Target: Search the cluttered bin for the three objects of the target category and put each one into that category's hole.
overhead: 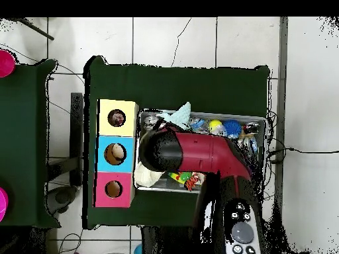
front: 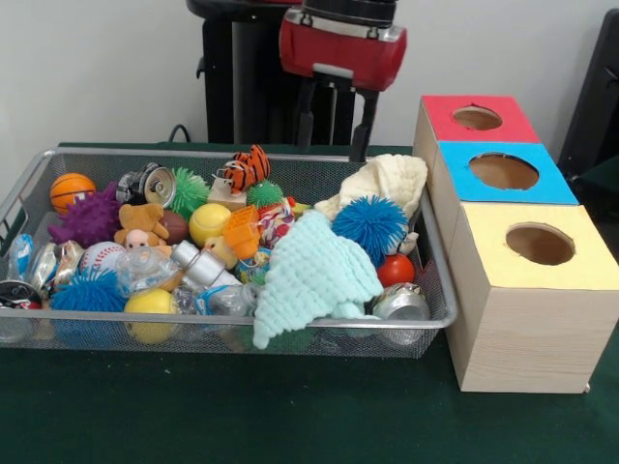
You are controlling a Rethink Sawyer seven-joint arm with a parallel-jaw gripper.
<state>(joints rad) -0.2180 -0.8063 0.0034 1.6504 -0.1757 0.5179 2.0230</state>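
The wire mesh bin (front: 440,290) stands on the green table, full of toys; in the overhead view my arm covers most of the bin (overhead: 259,120). A wad of clear film with multicolour print (front: 276,222) lies near the bin's middle, and another (front: 253,266) lies just in front of it. A clear wrinkly wad (front: 143,266) lies at the left. The yellow-topped box's hole (front: 539,244) is at the right front; it also shows in the overhead view (overhead: 117,118). My gripper (front: 336,140) hangs open and empty above the bin.
A mint knitted cloth (front: 314,271) and a cream cloth (front: 382,182) cover part of the bin's right half. A blue spiky ball (front: 372,224), silver cans (front: 401,302), a tiger toy (front: 247,169) and balls lie around. The blue-topped box (front: 556,188) and the red-topped box (front: 440,111) stand behind the yellow one.
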